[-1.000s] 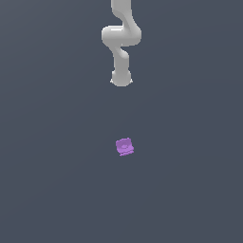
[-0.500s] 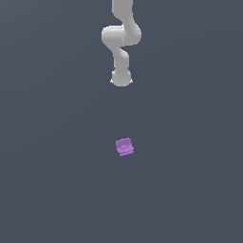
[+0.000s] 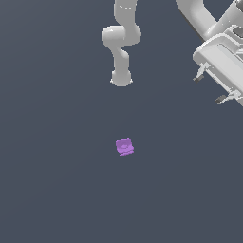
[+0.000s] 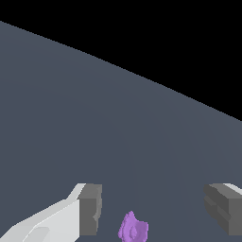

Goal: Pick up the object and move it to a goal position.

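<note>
The gripper [image 4: 153, 210] hangs spread wide and empty, well above the object [image 3: 124, 146], which lies alone on the flat slate-grey floor [image 3: 57, 180], well in front of the arm's base [image 3: 121, 78]. The purple lump is small, knobbly and dimpled; smooth grey pads [image 4: 90, 209] closing off-centre could likely squirt it sideways or tip it.

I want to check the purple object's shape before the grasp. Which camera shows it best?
The exterior view: the purple object lies whole and unobstructed on the gray floor, its squarish outline and round dimple visible. The wrist view shows only part of it, cut off at the picture's edge, between the open hand's fingers.
</note>
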